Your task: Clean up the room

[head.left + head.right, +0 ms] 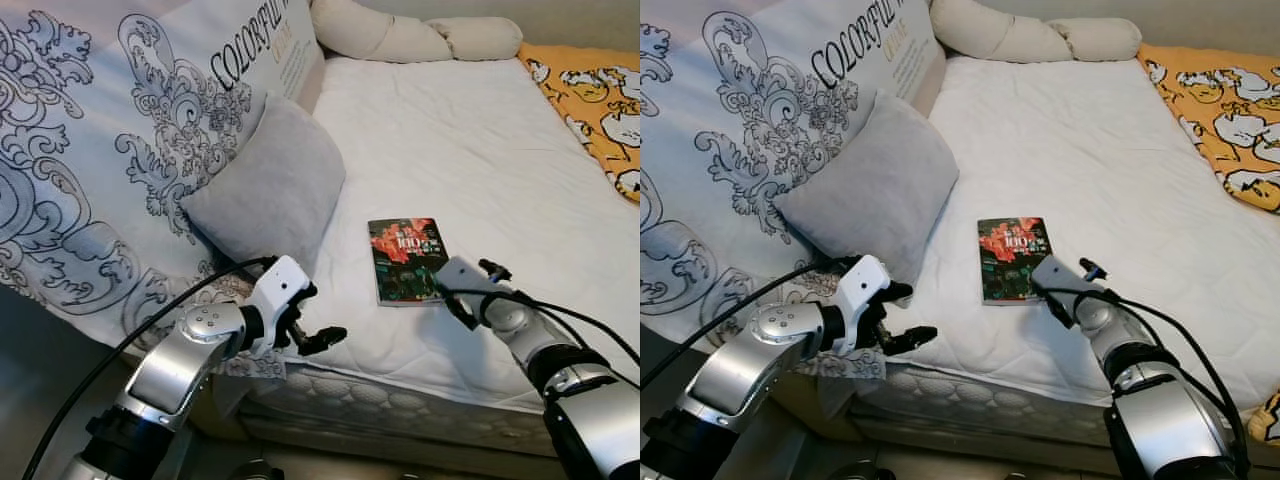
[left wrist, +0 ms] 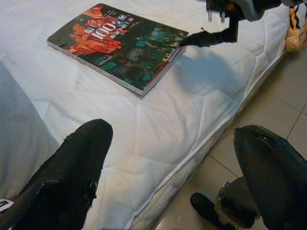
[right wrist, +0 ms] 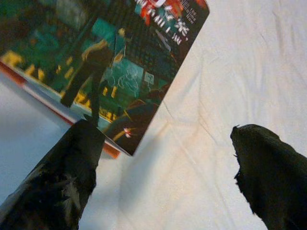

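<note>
My left claw [image 1: 318, 330]: two long black fingers spread apart, holding nothing, lower middle of the left eye view, over the near edge of the white quilted mattress [image 1: 480, 160].

My right claw [image 1: 462, 285]: fingers wide apart and empty, lower right of centre, with one fingertip [image 3: 79, 143] at the near right corner of the book and the other over bare sheet beside it.

Step in hand: I judge I am about to pick the book up, as the one loose thing on the bed.

How to do it well: the book lies flat, so I should work one finger under that near corner or slide the book toward the mattress edge, then pinch across cover and pages. A shallow pinch may take only the cover and let it fan open.

Dark glossy paperback book [image 1: 405, 259]: centre of the frame, flat, face up, red and teal cover art with a large white "100"; thin and probably floppy.

Plain grey square cushion [image 1: 270, 190]: left of the book, propped against the patterned white headboard pillow [image 1: 100, 130].

Yellow printed blanket [image 1: 595, 100]: upper right, far side.
</note>
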